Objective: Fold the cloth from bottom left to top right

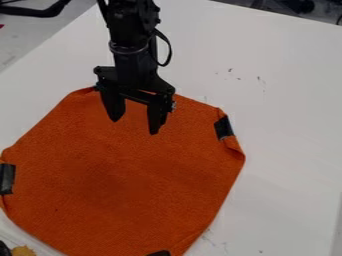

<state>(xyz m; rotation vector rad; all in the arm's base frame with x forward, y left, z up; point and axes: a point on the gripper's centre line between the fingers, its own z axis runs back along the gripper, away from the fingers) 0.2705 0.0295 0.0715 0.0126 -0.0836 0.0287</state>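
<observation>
One orange cloth spread out, the gripper over its twelve o'clock side with fingers apart

Roughly many-sided in outline, the cloth lies on the white table, nearly as broad as it is long, so no clear long axis stands out. Its left side slants from nine o'clock up toward eleven, and its right side runs from three o'clock down toward five.

Far left, at the cloth's nine o'clock edge, sits the left black strip. Toward seven o'clock, a pale rim runs close along the cloth, with a yellowish lump and a black object in the corner beyond it. High at eleven o'clock is a black curved frame.

In the middle, the black arm comes down from twelve o'clock and hides part of the cloth's upper edge; whether the fingertips touch the fabric I cannot tell. Near five o'clock, the lower black strip is cut off, as is the cloth's bottom.

Rightward, the right black strip marks the two o'clock edge, where the fabric bunches in a small fold just below it. Small dark marks dot the table beyond, toward one o'clock.
</observation>
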